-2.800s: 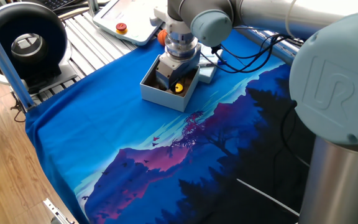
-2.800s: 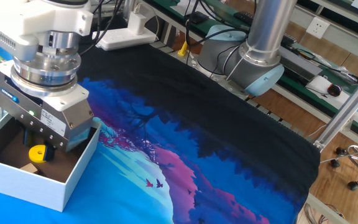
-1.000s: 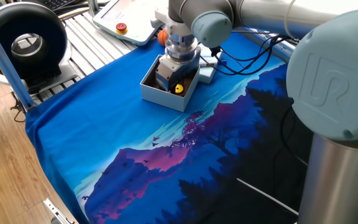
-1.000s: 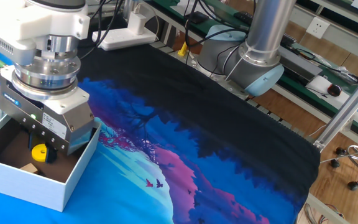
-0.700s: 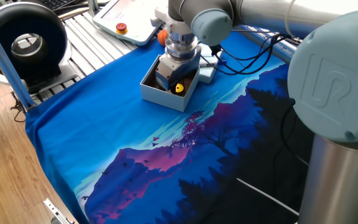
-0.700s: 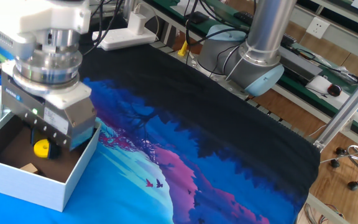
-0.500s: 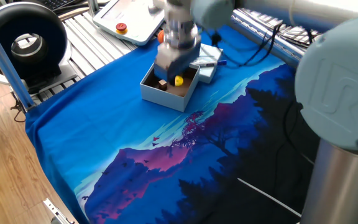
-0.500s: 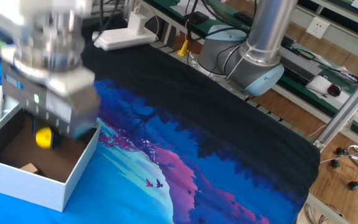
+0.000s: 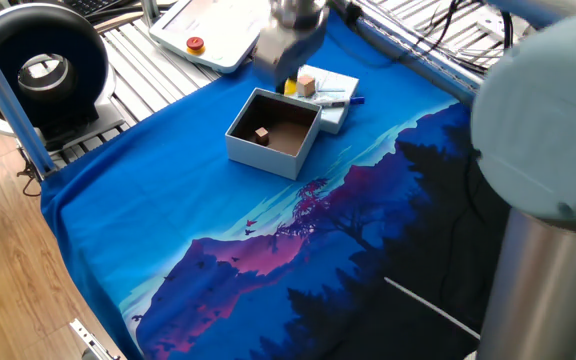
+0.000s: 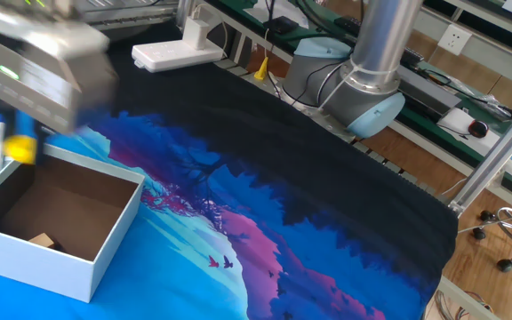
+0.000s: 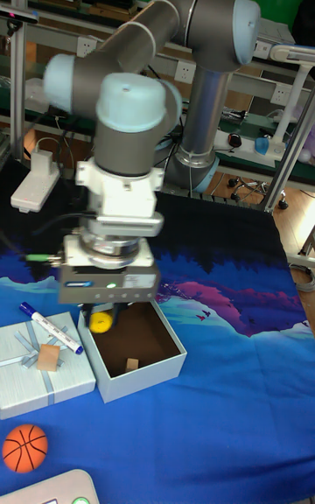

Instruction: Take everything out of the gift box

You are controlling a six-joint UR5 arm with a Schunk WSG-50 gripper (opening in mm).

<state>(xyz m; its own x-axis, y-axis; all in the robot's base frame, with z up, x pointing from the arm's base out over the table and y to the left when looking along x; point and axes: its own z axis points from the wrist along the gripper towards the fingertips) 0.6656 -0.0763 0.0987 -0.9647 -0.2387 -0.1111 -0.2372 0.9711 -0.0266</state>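
Observation:
The gift box [image 9: 268, 157] stands open on the blue cloth with one wooden cube [image 9: 261, 135] on its brown floor. My gripper [image 9: 289, 86] hangs blurred above the box's far rim, shut on the yellow disc [image 9: 290, 88]. In the tall fixed view the gripper [image 11: 101, 319] holds the disc [image 11: 101, 322] over the box's left corner [image 11: 94, 357]. Beside the box, the ribboned lid [image 11: 26, 388] carries another wooden cube [image 11: 48, 357] and the blue-and-white pen [image 11: 51, 329]. The orange ball [image 11: 24, 448] lies on the cloth near the lid.
A white pendant with a red button [image 9: 203, 35] lies on the metal rollers behind the box. A black round device [image 9: 43, 65] stands at the far left. A white power strip [image 10: 180, 53] lies on the cloth's black far edge, and the arm's base [image 10: 354, 89] sits beyond the cloth.
My gripper has risen out of the gift box with the yellow disc held in it and shifted toward the lid side. One wooden cube stays in the box.

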